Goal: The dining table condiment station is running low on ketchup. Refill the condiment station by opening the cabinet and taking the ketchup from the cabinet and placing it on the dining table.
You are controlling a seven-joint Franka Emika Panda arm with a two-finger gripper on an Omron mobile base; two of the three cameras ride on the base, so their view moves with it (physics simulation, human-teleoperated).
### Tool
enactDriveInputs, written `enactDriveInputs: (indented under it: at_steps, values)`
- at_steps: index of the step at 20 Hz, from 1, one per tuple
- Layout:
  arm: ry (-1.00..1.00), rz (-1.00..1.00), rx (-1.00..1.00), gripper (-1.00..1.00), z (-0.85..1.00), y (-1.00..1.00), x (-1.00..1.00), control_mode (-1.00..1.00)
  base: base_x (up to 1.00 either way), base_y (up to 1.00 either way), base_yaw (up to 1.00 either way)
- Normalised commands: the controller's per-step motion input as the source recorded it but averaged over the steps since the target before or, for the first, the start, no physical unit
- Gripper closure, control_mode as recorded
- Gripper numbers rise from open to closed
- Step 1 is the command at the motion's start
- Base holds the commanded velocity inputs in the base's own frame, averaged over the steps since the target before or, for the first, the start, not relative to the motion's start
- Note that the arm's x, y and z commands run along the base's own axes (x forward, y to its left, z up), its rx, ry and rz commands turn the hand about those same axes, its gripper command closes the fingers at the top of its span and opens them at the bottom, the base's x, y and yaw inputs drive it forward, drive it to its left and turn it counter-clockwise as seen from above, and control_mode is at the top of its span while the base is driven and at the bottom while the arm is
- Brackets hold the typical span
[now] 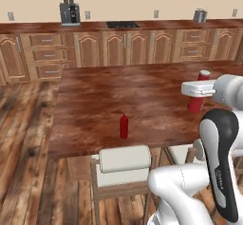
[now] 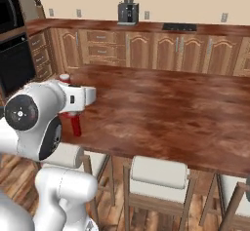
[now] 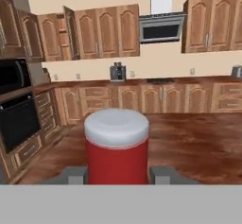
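Note:
The ketchup [image 3: 116,147], a red bottle with a white cap, stands upright between my gripper's [image 3: 118,175] fingers [image 3: 75,175], which are shut on its body. From the left base view the ketchup [image 1: 196,103] is at the right part of the dining table [image 1: 118,91], its base at or just above the wood, with the gripper [image 1: 198,92] around its upper half. From the right base view the ketchup [image 2: 75,125] is by the left end of the dining table [image 2: 171,113]. Far behind, the cabinet [image 3: 70,33] has one door swung open.
An all-red bottle [image 1: 124,126] stands near the table's front edge. White-cushioned stools [image 1: 124,162] [image 2: 158,174] are tucked under that edge. Along the back wall runs a counter with a coffee machine [image 1: 70,12]. A black oven [image 2: 14,54] is at the left.

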Motion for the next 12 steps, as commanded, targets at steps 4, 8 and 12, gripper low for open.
enactDriveInputs:
  at_steps: [4, 8, 12]
  values:
    - [0.0, 0.43, 0.1, 1.0, -0.32, -0.76, 0.99, -1.0, 0.0, 0.0, 0.0]
    - [0.0, 0.41, 0.05, 1.0, -0.45, -0.56, 0.84, -1.0, 0.0, 0.0, 0.0]
    - [-0.02, 0.35, 0.0, 1.0, -0.62, -0.11, 0.5, -1.0, 0.0, 0.0, 0.0]
